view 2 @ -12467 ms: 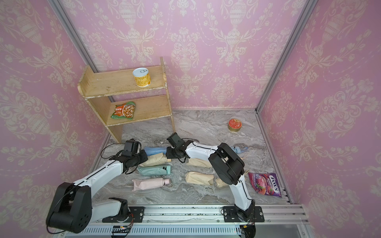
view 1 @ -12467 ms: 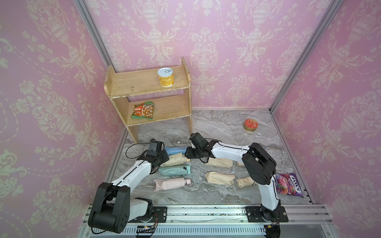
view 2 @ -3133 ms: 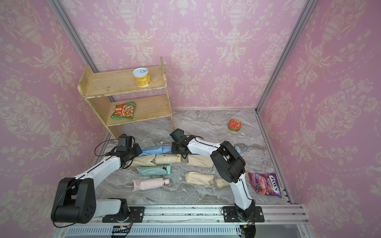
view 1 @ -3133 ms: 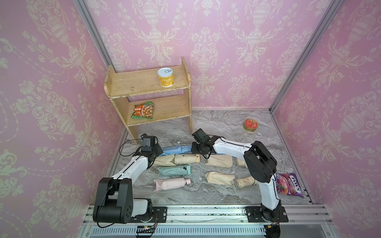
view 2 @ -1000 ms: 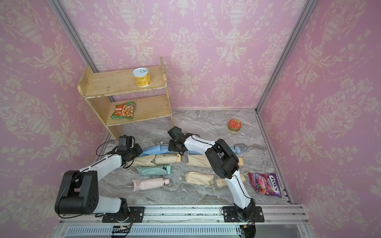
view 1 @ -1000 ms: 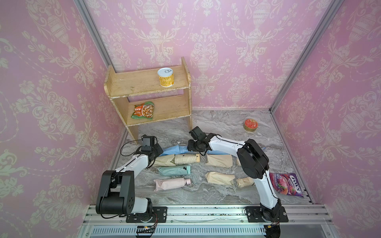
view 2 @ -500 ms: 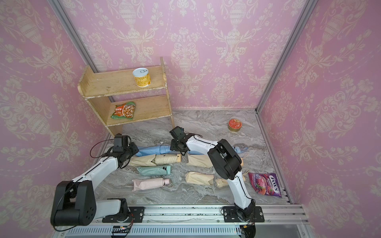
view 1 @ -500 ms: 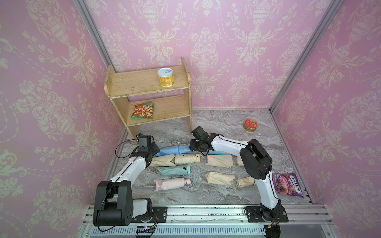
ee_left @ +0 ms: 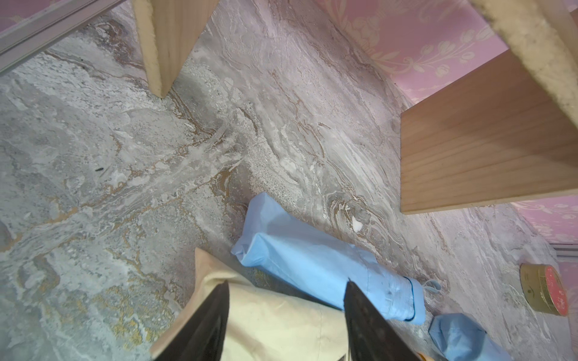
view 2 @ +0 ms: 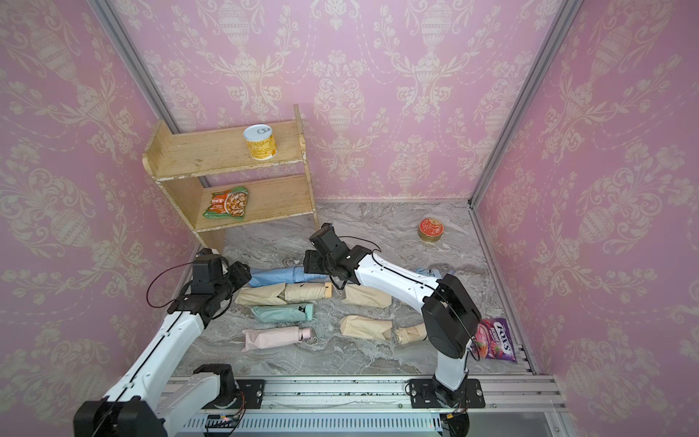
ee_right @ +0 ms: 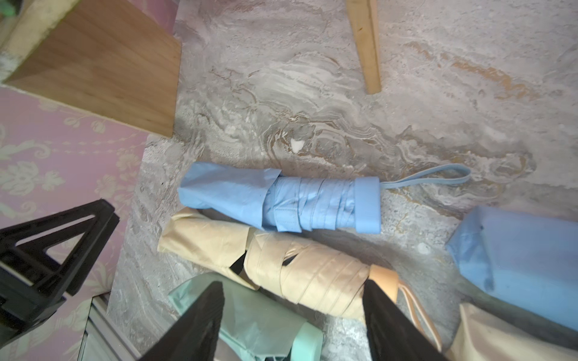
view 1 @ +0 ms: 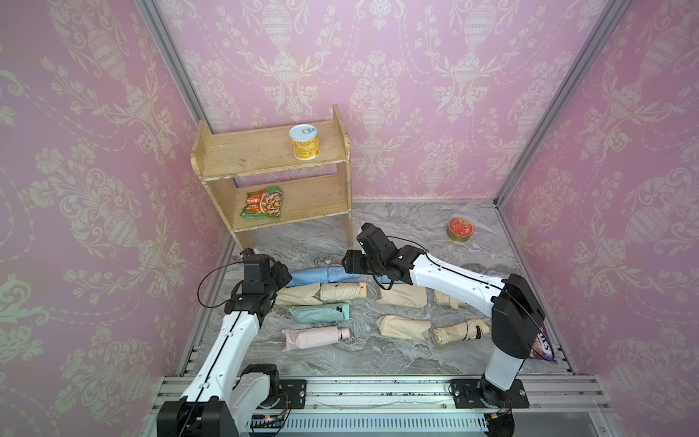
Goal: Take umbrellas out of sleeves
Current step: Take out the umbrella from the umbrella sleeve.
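Hovering over umbrellas [ee_right: 312, 203]: left gripper [ee_left: 286, 283], right gripper [ee_right: 292, 283], jaws parted.
Lettering on the four-o'clock purple packet [view 2: 495, 338] cannot be read.

Before the wooden shelf [view 1: 272, 151]: 7 umbrellas [view 1: 342, 292] seen (3 beige, 1 mint, 1 pink, 2 light blue), 7 sleeves [view 1: 401, 297] (3 beige, 2 light blue, 1 mint, 1 pink); on it, 1 can [view 1: 304, 145], 1 packet [view 1: 262, 203]

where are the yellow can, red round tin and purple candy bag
yellow metal can [view 1: 304, 149]: a top view, its label
red-lidded round tin [view 1: 460, 228]: a top view, its lid
purple candy bag [view 2: 497, 340]: a top view, its front
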Action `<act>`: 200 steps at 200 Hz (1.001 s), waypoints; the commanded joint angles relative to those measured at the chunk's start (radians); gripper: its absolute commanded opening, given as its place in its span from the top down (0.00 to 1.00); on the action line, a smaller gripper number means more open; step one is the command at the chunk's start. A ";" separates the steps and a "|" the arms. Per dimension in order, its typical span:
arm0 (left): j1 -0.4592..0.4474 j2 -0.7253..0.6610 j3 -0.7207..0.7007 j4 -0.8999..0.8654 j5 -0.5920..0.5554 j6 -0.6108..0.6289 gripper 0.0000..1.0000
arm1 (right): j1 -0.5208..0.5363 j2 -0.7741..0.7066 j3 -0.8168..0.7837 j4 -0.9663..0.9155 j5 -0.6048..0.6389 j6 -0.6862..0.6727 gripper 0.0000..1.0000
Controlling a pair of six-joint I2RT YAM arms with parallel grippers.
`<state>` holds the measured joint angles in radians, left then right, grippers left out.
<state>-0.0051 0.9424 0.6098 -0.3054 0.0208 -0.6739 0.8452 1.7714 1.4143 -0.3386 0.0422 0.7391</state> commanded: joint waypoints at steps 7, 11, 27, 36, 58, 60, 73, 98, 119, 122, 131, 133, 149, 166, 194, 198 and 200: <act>-0.075 -0.076 -0.040 -0.150 -0.032 -0.039 0.34 | 0.057 -0.073 -0.111 -0.034 0.047 -0.024 0.26; -0.087 -0.084 -0.043 -0.156 -0.041 -0.042 0.34 | 0.065 -0.082 -0.125 -0.034 0.048 -0.021 0.25; -0.144 -0.098 -0.054 -0.180 -0.078 -0.048 0.30 | 0.097 -0.123 -0.179 -0.023 0.072 -0.007 0.22; -0.169 -0.101 -0.060 -0.191 -0.094 -0.050 0.29 | 0.116 -0.144 -0.209 -0.014 0.092 0.002 0.21; -0.206 -0.096 -0.072 -0.209 -0.101 -0.047 0.28 | 0.156 -0.174 -0.292 0.016 0.133 0.023 0.19; -0.208 -0.096 -0.072 -0.214 -0.101 -0.045 0.28 | 0.160 -0.176 -0.295 0.018 0.135 0.026 0.19; -0.215 -0.100 -0.067 -0.244 -0.103 -0.035 0.27 | 0.177 -0.177 -0.317 0.034 0.148 0.039 0.18; -0.231 -0.114 -0.060 -0.286 -0.107 -0.031 0.27 | 0.202 -0.163 -0.336 0.048 0.146 0.061 0.15; -0.256 -0.107 -0.055 -0.302 -0.125 -0.036 0.27 | 0.224 -0.169 -0.344 0.041 0.162 0.069 0.12; -0.261 -0.103 -0.056 -0.303 -0.128 -0.036 0.27 | 0.226 -0.172 -0.346 0.041 0.165 0.069 0.12; -0.276 -0.089 -0.051 -0.307 -0.131 -0.037 0.27 | 0.232 -0.184 -0.356 0.046 0.176 0.070 0.12; -0.280 -0.086 -0.050 -0.308 -0.133 -0.038 0.26 | 0.234 -0.187 -0.359 0.048 0.178 0.070 0.11; -0.312 -0.065 -0.041 -0.319 -0.148 -0.043 0.26 | 0.234 -0.206 -0.375 0.059 0.186 0.069 0.11; -0.339 -0.061 -0.036 -0.329 -0.164 -0.049 0.25 | 0.233 -0.219 -0.382 0.061 0.192 0.064 0.10; -0.347 -0.091 -0.036 -0.366 -0.184 -0.047 0.24 | 0.233 -0.216 -0.378 0.064 0.187 0.054 0.10; -0.347 -0.096 -0.034 -0.373 -0.187 -0.045 0.24 | 0.234 -0.216 -0.377 0.064 0.186 0.054 0.10; -0.346 -0.098 -0.033 -0.379 -0.187 -0.044 0.24 | 0.233 -0.216 -0.377 0.065 0.187 0.054 0.10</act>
<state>-0.3447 0.8726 0.5514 -0.6117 -0.1173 -0.7021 1.0752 1.5829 1.0435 -0.2863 0.2039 0.7898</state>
